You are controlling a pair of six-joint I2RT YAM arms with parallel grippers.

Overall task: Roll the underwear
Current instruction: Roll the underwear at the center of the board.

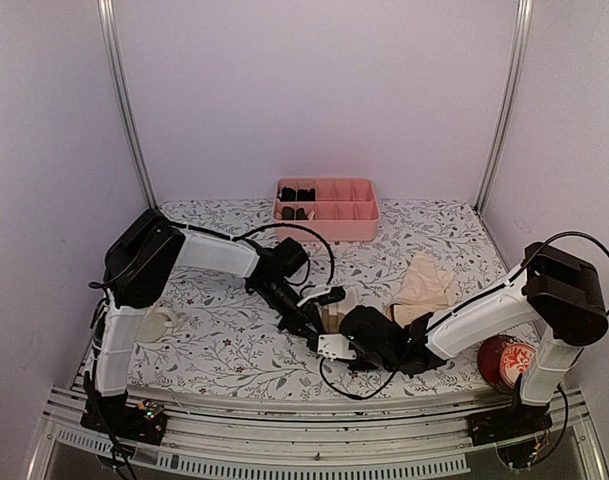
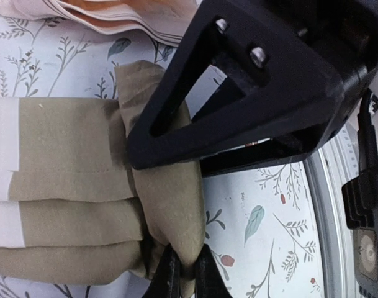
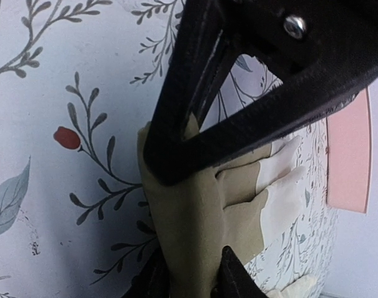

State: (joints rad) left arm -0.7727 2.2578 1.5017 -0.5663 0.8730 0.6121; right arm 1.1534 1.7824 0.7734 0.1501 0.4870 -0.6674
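Observation:
The olive-brown underwear (image 1: 331, 318) with its cream-white band lies folded in layers at the table's front middle. It fills the left wrist view (image 2: 71, 186) and shows in the right wrist view (image 3: 201, 211). My left gripper (image 1: 310, 326) is shut on one end of its olive edge (image 2: 187, 273). My right gripper (image 1: 336, 343) is closing on the same edge from the opposite side (image 3: 192, 279). The two grippers are almost touching. The peach-beige underwear (image 1: 425, 284) lies loose to the right, untouched; it also shows at the top of the left wrist view (image 2: 114, 15).
The pink compartment tray (image 1: 327, 211) with small black bundles stands at the back middle. A red round object (image 1: 505, 362) sits by the right arm's base. A pale object (image 1: 160, 325) lies at the left edge. The floral table cover (image 1: 224, 350) ends at the front rail.

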